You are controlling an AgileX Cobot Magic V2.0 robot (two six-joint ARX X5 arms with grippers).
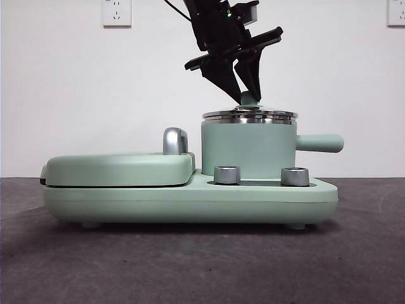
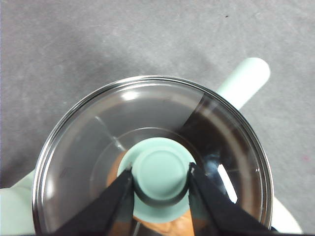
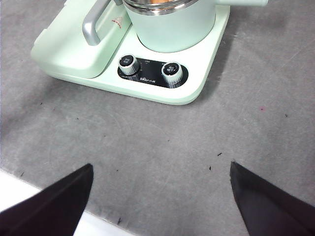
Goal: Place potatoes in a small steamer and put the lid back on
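At centre frame the left gripper [image 1: 247, 95] pinches the lid [image 1: 250, 115] knob atop the small steamer [image 1: 248, 151]; the right gripper [image 3: 160, 196] waits, jaws spread wide.

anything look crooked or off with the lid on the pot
Nothing stands out. The round glass lid with steel rim sits level on the mint-green cylindrical steamer, the left end effector closed on its knob. Orange-brown potato shows through the glass.

The right tool [image 3: 157, 196] is open above the grey tabletop [image 3: 162, 147]; the steamer [image 3: 172, 29] stands at 12 o'clock, behind two knobs [image 3: 150, 70].
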